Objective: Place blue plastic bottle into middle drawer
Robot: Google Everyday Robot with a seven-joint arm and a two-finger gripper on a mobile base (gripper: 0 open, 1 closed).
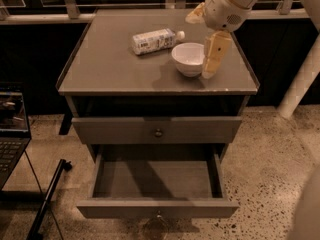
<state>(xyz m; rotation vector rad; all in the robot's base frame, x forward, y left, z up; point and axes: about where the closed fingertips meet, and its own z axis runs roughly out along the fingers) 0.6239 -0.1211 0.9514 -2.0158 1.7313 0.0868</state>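
Observation:
The blue plastic bottle lies on its side on the cabinet top, white cap pointing right, just left of and behind a white bowl. My gripper hangs down from the white arm at the top right, right beside the bowl's right rim and a bowl's width right of the bottle. It holds nothing. The middle drawer is pulled out at the bottom of the view, and its inside is bare.
The drawer above is shut, with a round knob. A laptop stands at the left edge, and a black stand leg lies on the speckled floor beside the open drawer. A white post rises at the right.

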